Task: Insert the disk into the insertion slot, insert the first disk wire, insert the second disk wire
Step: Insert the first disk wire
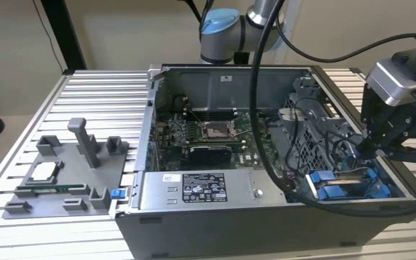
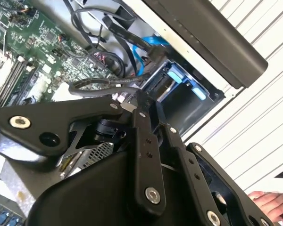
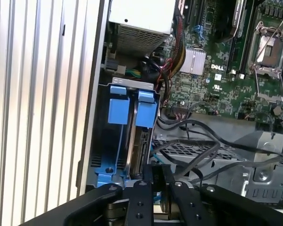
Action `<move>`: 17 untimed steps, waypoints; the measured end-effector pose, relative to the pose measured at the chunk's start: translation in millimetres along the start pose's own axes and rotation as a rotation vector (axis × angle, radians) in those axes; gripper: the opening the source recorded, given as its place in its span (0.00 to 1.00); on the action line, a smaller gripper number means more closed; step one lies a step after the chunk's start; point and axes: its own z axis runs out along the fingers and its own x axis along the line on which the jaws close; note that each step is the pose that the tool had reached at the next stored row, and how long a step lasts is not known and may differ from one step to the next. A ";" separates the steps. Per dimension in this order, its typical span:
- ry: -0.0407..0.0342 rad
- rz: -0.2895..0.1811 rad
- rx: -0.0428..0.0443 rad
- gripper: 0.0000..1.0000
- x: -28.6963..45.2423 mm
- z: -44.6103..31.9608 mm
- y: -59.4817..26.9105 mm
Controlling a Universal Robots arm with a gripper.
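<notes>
Second wrist view caught a hand (image 2: 269,203) well off insertion slot (image 3: 103,141), blue-framed disk (image 3: 139,143) seated inside, gripper (image 3: 156,172) beside it pinched shut, hold unclear

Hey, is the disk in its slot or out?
In: the disk sits edge-on inside the insertion slot, alongside the blue rails.

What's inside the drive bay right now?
In the first wrist view, the insertion slot holds blue tabs and what looks like the disk, edge-on; the claw covers one end.
</notes>
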 end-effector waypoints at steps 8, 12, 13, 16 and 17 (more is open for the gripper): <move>0.0023 0.015 0.0000 0.00 9.1 -0.4 0.3; 0.0036 0.029 -0.0083 0.00 10.0 0.4 -0.1; 0.0036 0.030 -0.0082 0.00 10.1 0.4 -0.2; 0.0035 0.032 -0.0080 0.00 10.1 0.6 -0.3; 0.0035 0.032 -0.0079 0.00 10.1 0.6 -0.4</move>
